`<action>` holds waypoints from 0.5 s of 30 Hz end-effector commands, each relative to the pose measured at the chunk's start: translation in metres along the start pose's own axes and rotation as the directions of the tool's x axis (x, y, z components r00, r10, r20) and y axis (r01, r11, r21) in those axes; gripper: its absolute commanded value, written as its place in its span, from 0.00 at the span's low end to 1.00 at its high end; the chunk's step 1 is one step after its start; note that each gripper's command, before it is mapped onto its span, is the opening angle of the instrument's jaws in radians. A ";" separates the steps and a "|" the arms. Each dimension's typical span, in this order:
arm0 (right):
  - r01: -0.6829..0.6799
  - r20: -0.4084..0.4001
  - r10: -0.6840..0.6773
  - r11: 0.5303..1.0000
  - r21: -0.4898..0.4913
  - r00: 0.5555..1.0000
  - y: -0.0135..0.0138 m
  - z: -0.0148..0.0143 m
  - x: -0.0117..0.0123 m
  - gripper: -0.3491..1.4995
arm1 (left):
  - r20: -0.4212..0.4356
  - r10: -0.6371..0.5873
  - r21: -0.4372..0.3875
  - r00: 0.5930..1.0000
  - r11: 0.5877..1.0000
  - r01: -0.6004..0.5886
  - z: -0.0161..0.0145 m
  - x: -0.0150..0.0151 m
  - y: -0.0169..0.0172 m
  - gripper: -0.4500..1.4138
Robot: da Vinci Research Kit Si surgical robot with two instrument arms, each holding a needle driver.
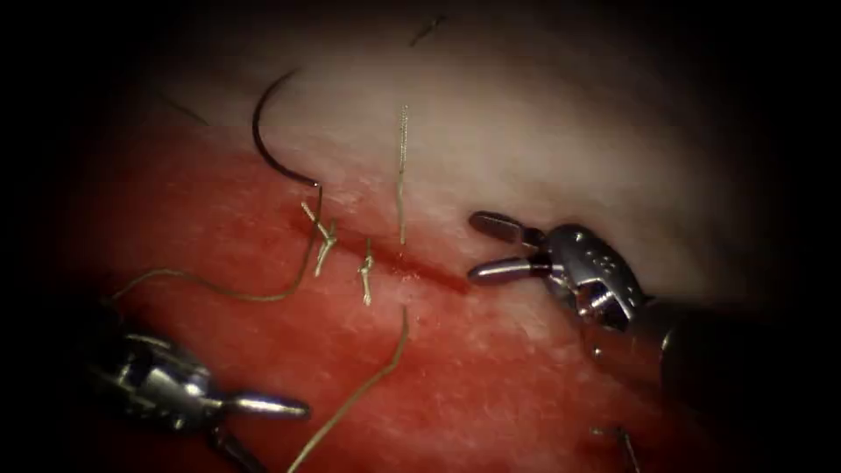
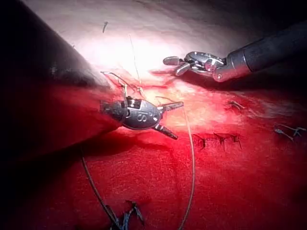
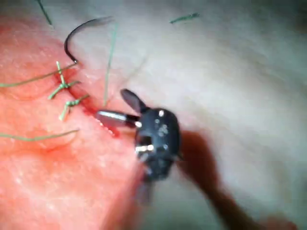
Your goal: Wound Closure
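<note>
The curved needle [image 1: 263,131] [image 3: 76,31] lies on the pale tissue [image 1: 543,131] beyond the left end of the cut [image 1: 420,271], held by neither tool. Its thread [image 1: 263,296] runs down past two knotted stitches [image 1: 322,236] [image 1: 366,271] and off to the left. The right tool [image 1: 480,248] [image 3: 112,106] hovers at the cut's right end, jaws open and holding nothing. At the lower left, the left tool [image 1: 267,429] [image 2: 173,120] is open too, with nothing in it. A loose thread [image 1: 368,385] [image 2: 192,158] passes just beside it.
A thread end [image 1: 402,175] stands up from the cut between the stitches and the right tool. Short cut ends lie at the far edge [image 1: 429,31] and lower right [image 1: 622,438]. Older stitched rows [image 2: 220,141] [image 2: 124,215] show in the left wrist view.
</note>
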 end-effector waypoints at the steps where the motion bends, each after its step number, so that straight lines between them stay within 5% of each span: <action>1: 0.001 -0.001 -0.001 1.000 0.001 1.000 0.0004 0.0008 -0.0004 0.90 | -0.017 0.001 -0.009 1.000 1.000 -0.001 0.0011 -0.0004 0.0002 0.50; 12: 0.002 -0.002 -0.002 1.000 0.001 1.000 0.0003 0.0010 -0.0006 0.90 | -0.046 0.010 -0.029 0.999 1.000 -0.012 0.0023 0.0000 0.0011 0.50; 15: 0.003 -0.002 -0.003 1.000 0.002 1.000 0.0003 0.0010 -0.0006 0.90 | -0.052 0.016 -0.041 0.999 0.999 -0.018 0.0025 0.0000 0.0017 0.36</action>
